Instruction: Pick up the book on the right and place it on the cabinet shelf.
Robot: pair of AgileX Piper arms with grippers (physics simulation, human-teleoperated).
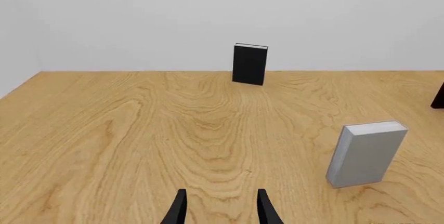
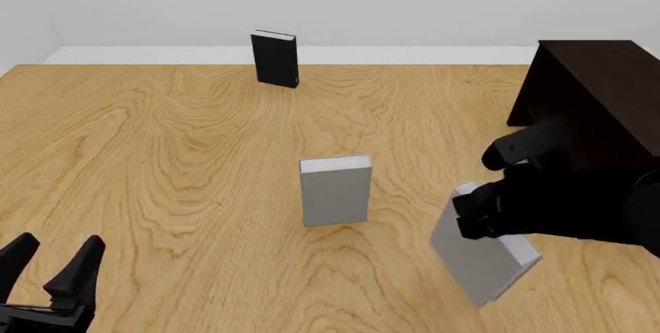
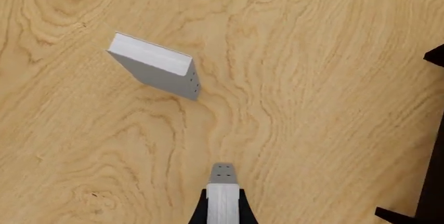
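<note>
A light wooden worktop (image 2: 154,155) fills the scene, with a pale wall behind it. On the right, the right tool (image 2: 472,217) grips a light-grey book (image 2: 484,259) by its upper end. The book hangs tilted, its lower end slanting toward the right, and appears lifted off the wood. In the right wrist view the book's white page edge (image 3: 223,203) sits clamped between the two dark fingers, seen end-on.

Behind the right arm, at the right edge of the worktop, stands the big dark brown cabinet (image 2: 598,93). Its shelf cannot be seen from here.

Near the middle of the worktop a second grey book (image 2: 335,191) stands upright, well apart from the held one. The right wrist camera looks down on it from above (image 3: 156,67). At the far edge of the worktop, near the wall, a black book (image 2: 274,59) stands upright too.

At the near left corner, the left tool (image 2: 52,263) hovers low with its two dark fingers spread wide and nothing between them. From its wrist camera both standing books show ahead of it.
</note>
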